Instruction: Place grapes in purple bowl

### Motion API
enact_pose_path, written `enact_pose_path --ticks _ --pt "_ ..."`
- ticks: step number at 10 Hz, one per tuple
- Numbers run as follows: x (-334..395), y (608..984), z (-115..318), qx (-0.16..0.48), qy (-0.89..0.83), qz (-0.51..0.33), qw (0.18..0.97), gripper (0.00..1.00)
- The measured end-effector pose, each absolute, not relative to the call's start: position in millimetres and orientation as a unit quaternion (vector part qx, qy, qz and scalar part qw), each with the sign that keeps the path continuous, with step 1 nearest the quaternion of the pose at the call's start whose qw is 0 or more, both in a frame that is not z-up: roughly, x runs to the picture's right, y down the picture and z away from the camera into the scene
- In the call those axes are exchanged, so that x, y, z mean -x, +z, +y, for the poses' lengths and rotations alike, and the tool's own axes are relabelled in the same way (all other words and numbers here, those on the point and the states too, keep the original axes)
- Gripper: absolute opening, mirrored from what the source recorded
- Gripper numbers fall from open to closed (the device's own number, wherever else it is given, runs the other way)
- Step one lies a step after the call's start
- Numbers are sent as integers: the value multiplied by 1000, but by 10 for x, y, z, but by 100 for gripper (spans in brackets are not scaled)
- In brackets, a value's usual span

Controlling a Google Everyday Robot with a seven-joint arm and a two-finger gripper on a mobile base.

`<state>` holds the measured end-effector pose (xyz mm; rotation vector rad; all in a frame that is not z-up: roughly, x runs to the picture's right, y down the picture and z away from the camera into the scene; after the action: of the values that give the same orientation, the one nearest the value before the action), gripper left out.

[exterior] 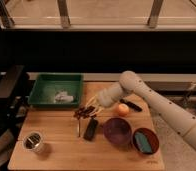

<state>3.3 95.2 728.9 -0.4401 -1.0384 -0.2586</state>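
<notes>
The grapes (81, 114), a small dark reddish-brown bunch, hang in my gripper (87, 111) above the wooden table (61, 150), left of its middle. The gripper is shut on them and holds them clear of the tabletop. The purple bowl (116, 131) stands on the table to the right of the grapes and nearer the front edge, and it looks empty. My white arm (141, 95) reaches in from the right, passing behind the bowl.
A black bar-shaped object (91, 129) lies between the grapes and the purple bowl. An orange fruit (122, 109) sits behind the bowl. A reddish-brown bowl (152, 136) with a teal object stands at the right. A green tray (56, 90) is at the back left, a metal cup (33, 141) at the front left.
</notes>
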Motion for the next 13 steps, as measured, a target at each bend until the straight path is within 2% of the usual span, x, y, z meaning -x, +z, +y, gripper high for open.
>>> enact_pose_path --ticks 5,6,9,12,13 --pt "-1141 7114 984 212 -54 -435 873 2" --pt "-1352 7106 1061 219 -33 -422 879 9" --pt "-1732 7158 1372 241 22 -396 886 39" --pt "-1653 7311 1669 264 53 -394 879 70" --pt "-1619 7327 1715 269 56 -396 876 77"
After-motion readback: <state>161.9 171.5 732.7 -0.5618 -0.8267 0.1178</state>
